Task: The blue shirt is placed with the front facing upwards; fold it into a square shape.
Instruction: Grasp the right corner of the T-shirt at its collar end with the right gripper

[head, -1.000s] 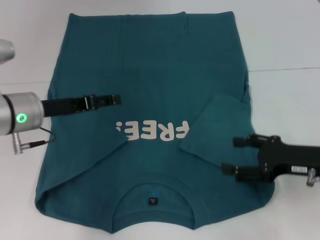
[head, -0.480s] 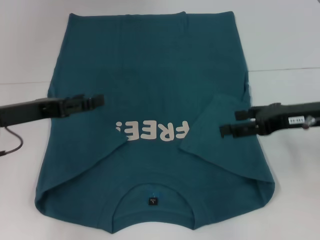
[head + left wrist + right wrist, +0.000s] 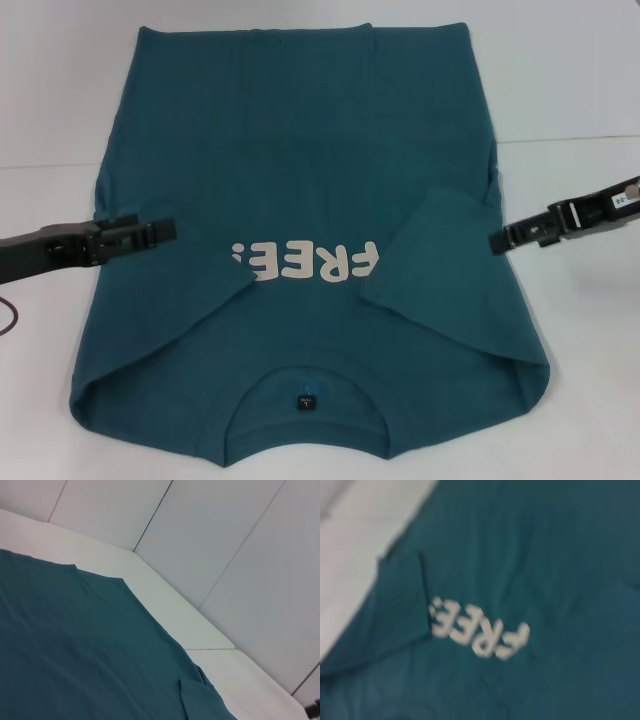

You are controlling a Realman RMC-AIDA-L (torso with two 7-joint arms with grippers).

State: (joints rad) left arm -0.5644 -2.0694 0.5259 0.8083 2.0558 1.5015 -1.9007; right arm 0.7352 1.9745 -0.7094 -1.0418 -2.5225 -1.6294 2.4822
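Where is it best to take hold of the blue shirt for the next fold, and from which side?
Probably the two far hem corners of the blue shirt, each gripper coming from its own side. Both sleeves are already folded in and the hem edge lies flat, so it could be brought toward the collar.

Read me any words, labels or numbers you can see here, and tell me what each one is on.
"FREE" plus one partly covered mark: white letters on the blue shirt, upside down in the head view.
Black neck tag: print too small to read.
White sticker on the right arm: unreadable.
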